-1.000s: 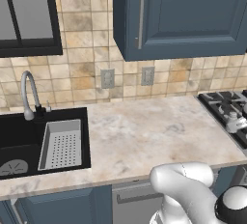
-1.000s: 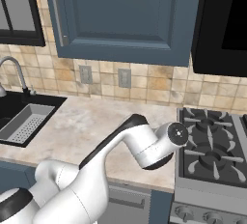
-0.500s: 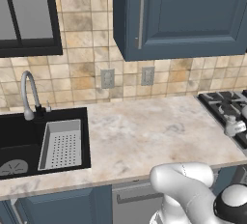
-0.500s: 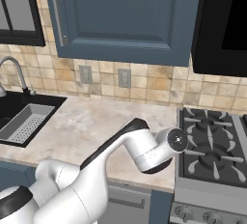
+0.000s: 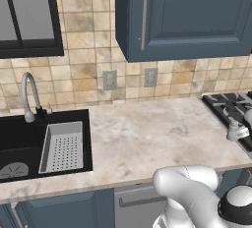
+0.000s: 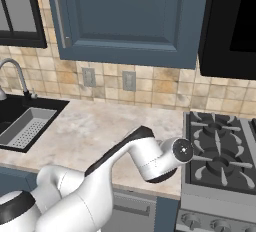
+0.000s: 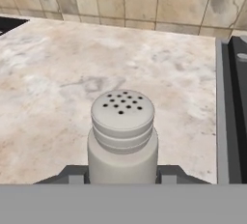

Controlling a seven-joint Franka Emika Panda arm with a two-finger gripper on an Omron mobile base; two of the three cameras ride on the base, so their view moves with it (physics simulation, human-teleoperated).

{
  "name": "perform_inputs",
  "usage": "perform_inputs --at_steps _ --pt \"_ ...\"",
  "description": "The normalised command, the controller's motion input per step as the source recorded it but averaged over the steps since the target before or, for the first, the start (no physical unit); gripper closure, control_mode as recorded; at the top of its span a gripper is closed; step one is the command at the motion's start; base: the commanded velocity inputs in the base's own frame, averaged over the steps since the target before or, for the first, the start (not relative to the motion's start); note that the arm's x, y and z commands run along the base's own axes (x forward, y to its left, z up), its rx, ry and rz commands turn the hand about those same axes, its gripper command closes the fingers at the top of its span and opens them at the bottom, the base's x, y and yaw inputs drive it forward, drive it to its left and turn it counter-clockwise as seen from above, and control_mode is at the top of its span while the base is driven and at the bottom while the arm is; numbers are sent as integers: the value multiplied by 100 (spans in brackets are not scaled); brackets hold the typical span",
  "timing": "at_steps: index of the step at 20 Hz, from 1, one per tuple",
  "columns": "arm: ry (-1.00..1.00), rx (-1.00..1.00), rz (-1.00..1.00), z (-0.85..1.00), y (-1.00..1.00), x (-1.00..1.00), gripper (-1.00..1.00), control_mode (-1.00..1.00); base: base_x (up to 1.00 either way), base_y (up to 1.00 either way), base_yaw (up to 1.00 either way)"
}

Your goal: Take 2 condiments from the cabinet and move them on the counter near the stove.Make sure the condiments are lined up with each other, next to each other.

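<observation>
A pale grey-white shaker [image 7: 122, 136] with a perforated top, one of the condiments, stands upright between my fingertips [image 7: 166, 174]. My gripper [image 7: 122, 174] is shut on it low on its body. It hangs just over the beige marbled counter [image 7: 53, 78], close to the left edge of the black stove [image 7: 232, 102]. In the right base view my wrist [image 6: 182, 149] hovers at the seam between counter [image 6: 100, 126] and stove [image 6: 220, 151]. The cabinet that the task names is out of view.
A closed blue wall cabinet with a long steel handle [image 5: 143, 15] hangs above the counter [image 5: 147, 138]. A black sink [image 5: 29, 143] with a curved tap [image 5: 29, 94] and a grey perforated tray [image 5: 63, 146] lies at the left. Two outlets [image 5: 130, 78] sit on the tiled wall.
My wrist has sunk a little toward the counter beside the stove, still holding the shaker. Nothing else has moved.
</observation>
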Motion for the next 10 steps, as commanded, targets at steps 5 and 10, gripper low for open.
perform_inputs --at_steps 5,10 --pt "-7 0 0 -15 0 7 100 -100 0 0 0" --pt "-5 0 0 -9 0 5 100 -100 0 0 0"
